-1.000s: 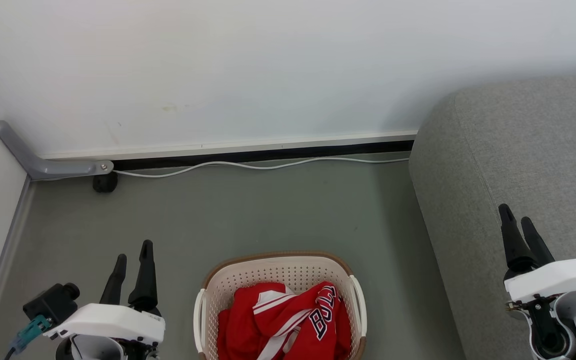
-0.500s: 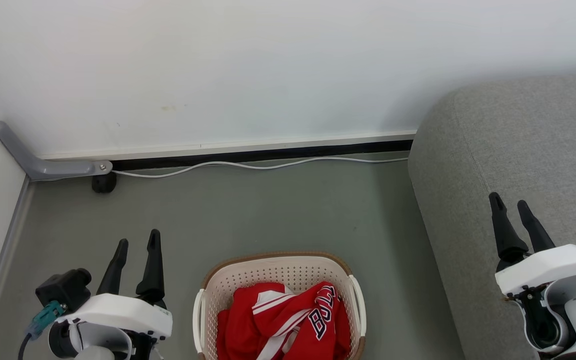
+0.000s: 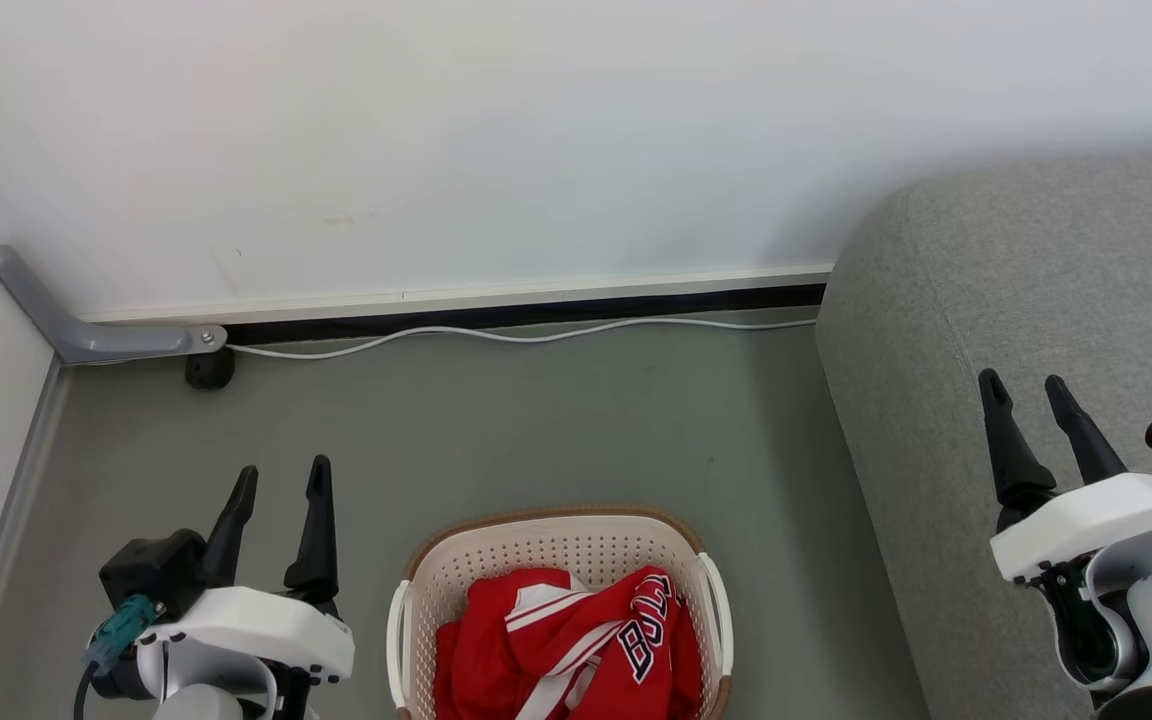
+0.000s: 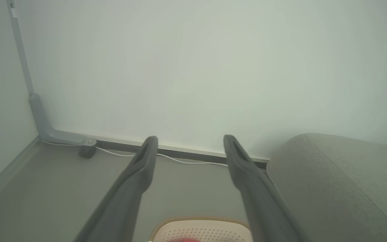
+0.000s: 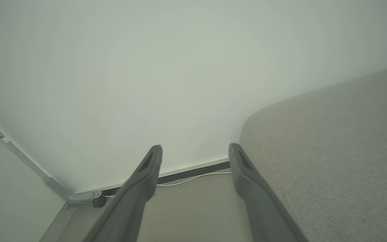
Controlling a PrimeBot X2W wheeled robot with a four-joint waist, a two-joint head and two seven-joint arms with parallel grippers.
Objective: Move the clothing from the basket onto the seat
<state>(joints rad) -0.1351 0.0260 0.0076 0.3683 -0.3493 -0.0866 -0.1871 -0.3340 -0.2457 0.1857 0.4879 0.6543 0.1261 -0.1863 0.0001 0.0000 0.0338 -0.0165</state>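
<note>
Red clothing (image 3: 576, 645) with white stripes and navy letters lies bunched in the cream basket (image 3: 556, 537), which stands on the floor at the bottom centre of the head view; its far rim also peeks in as the basket (image 4: 200, 228) in the left wrist view. The grey seat (image 3: 1016, 290) fills the right side, also seen as the seat (image 4: 341, 181) and the seat (image 5: 334, 151). My left gripper (image 3: 281, 480) is open, left of the basket, holding nothing. My right gripper (image 3: 1024, 390) is open over the seat's near edge, empty.
A white wall with a dark baseboard runs across the back, a white cable (image 3: 516, 332) lying along it. A grey bracket (image 3: 86, 325) and a small black foot (image 3: 208, 368) sit in the left corner. Grey floor (image 3: 536, 420) lies between basket and wall.
Both grippers have risen a little in the head view and stayed open; the left one has shifted slightly right. Basket and clothing have not moved.
</note>
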